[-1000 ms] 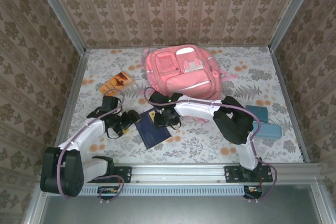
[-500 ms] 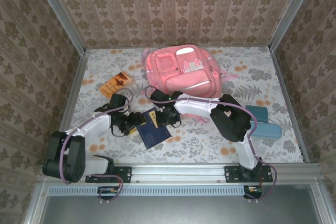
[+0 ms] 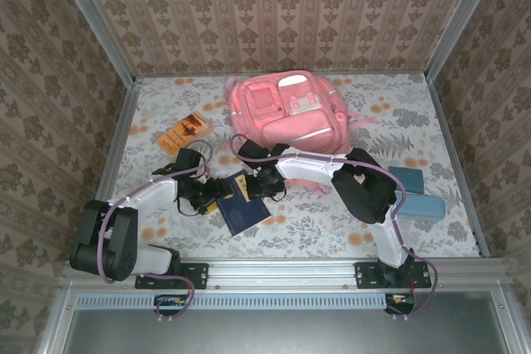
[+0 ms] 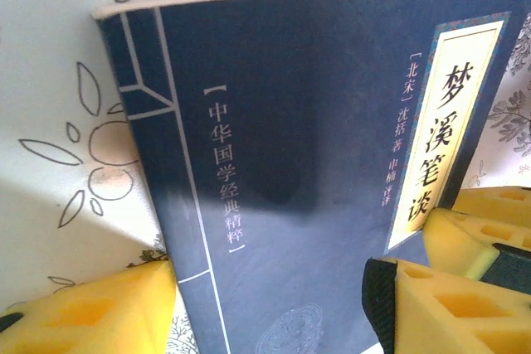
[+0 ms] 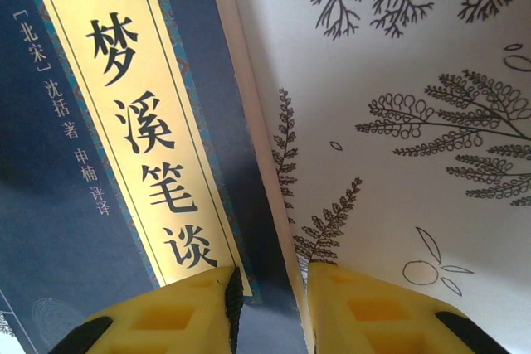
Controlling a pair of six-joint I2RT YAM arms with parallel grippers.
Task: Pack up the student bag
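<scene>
Navy paper book (image 3: 241,215), flat n stiff, long side pointing far. Soft pink student bag (image 3: 286,118) sits just past it at the back, nearer the right gripper (image 3: 253,191). Its yellow foam pads (image 5: 166,321) squeeze close on the book's edge; can't tell if held. Left gripper (image 3: 206,195) is part open across the spine side.

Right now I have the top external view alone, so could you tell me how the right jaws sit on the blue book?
Observer: The right gripper straddles the long edge of the blue book: one finger over the cover, the other over the tablecloth.
Operator: Thank you. And the left jaws?
Observer: The left gripper is part open, close over the same cover.
Operator: Is there a mark to steer by?
Observer: A gold title strip runs along the edge that the right jaws straddle.
</scene>
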